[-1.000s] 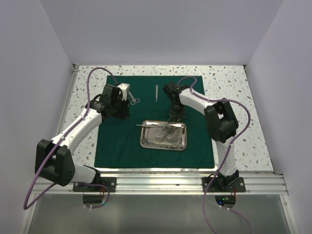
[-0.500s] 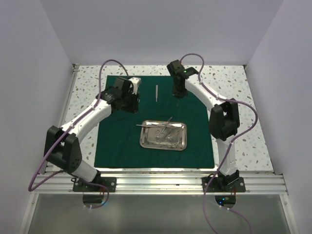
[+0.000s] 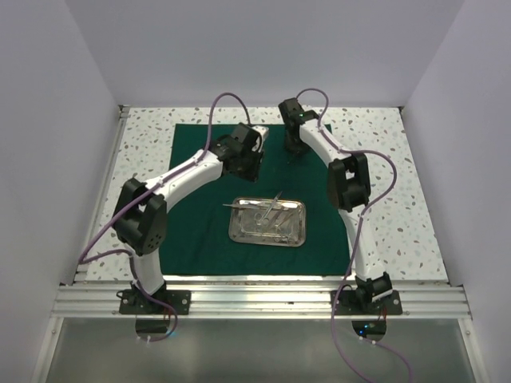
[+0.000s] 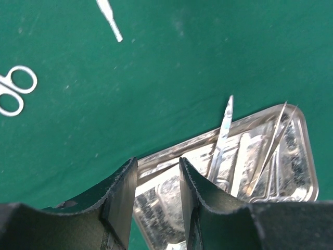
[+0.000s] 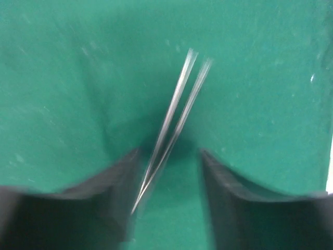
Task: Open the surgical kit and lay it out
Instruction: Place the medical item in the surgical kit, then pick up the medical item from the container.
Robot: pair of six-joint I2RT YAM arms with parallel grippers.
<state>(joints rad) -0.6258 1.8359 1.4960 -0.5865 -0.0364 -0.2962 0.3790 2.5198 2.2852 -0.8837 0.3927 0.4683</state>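
The surgical kit lies unwrapped, its dark green drape (image 3: 192, 223) spread flat. The steel tray (image 3: 267, 242) sits near the middle with several slim instruments (image 3: 268, 212) in it. My left gripper (image 3: 247, 163) hovers above the drape behind the tray. In the left wrist view it (image 4: 156, 166) is open and empty, with the tray (image 4: 255, 117) beyond it, ring-handled scissors (image 4: 13, 94) at left and a slim instrument tip (image 4: 110, 21) at top. My right gripper (image 3: 295, 148) is at the far side of the drape. It (image 5: 169, 156) is open, with tweezers (image 5: 177, 109) lying on the cloth between its fingers, nearer the left one.
Speckled tabletop (image 3: 399, 199) borders the drape on all sides, with white walls at left, right and back. Purple cables (image 3: 227, 100) loop above both arms. The right arm's elbow (image 3: 347, 179) hangs over the drape's right part.
The left arm swung right from the drape's left part to behind the tray. The right gripper carried tweezers from the tray to the far side, then opened.
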